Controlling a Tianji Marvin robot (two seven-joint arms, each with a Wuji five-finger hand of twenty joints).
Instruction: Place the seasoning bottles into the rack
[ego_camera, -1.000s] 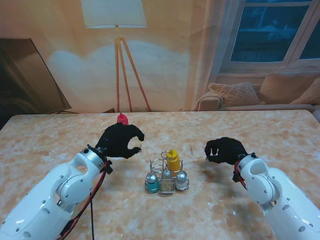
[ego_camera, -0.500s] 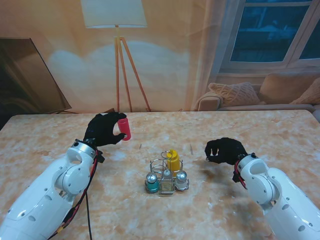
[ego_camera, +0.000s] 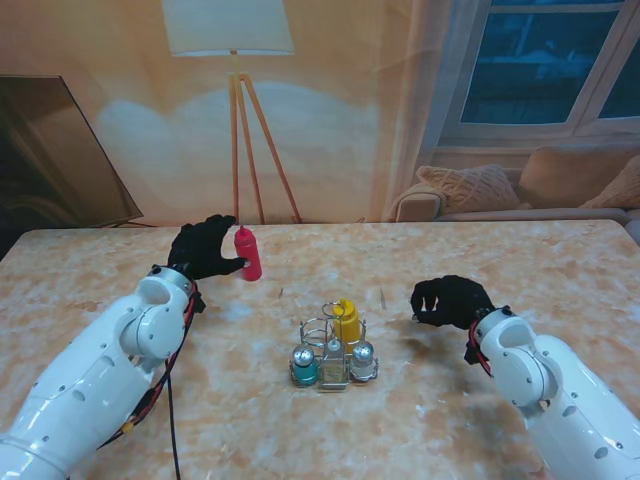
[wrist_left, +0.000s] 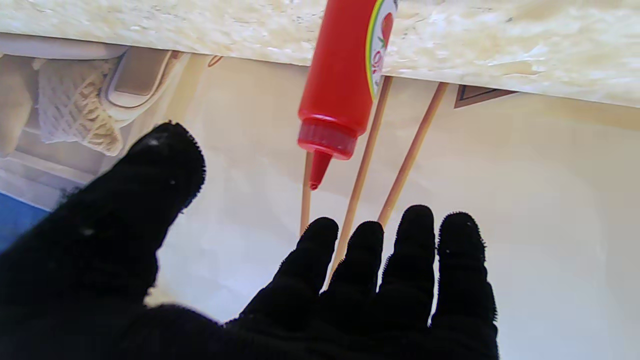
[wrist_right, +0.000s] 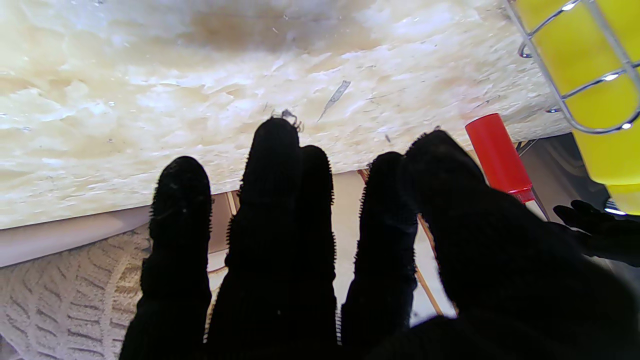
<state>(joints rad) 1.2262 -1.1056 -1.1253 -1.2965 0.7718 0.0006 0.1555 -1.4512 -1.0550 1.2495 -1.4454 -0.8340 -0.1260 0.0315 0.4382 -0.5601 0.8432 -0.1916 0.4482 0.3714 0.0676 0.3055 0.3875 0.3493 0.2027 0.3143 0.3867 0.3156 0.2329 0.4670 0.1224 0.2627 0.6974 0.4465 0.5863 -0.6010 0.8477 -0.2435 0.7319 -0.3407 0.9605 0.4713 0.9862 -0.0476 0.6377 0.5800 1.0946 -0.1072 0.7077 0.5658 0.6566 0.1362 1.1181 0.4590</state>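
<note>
The marble-patterned table (ego_camera: 520, 260) stood before a backdrop of a floor lamp (ego_camera: 236, 60), a sofa and a window. Your left hand (ego_camera: 205, 250) was spread, fingers (wrist_left: 415, 240) apart and gripping nothing; in its wrist view the red bottle (wrist_left: 342, 75) stood clear of them, upright on the table, with a visible gap between its nozzle and the fingertips. From the stand view the hand looked very close to the bottle, perhaps grazing its side; I could not tell from there. That bottle sat well to the left of the rack (ego_camera: 330, 355) and farther from you than it.

Your right hand (ego_camera: 448, 300) hung curled to the right of the rack, holding nothing; whether it was fully clenched I could not tell.

The rack already held the yellow bottle (ego_camera: 347, 320) at its far right, with a teal-based shaker (ego_camera: 304, 365) and a clear one (ego_camera: 363, 358) along its near side. The far-left ring appeared free.

The risks, as I judged them: the bottle was tall and narrow, so a sideways brush from your fingers could topple it. A grip taken high near the cap could let it swing. On the way in, its base could catch the wire ring or knock the yellow bottle beside it.
</note>
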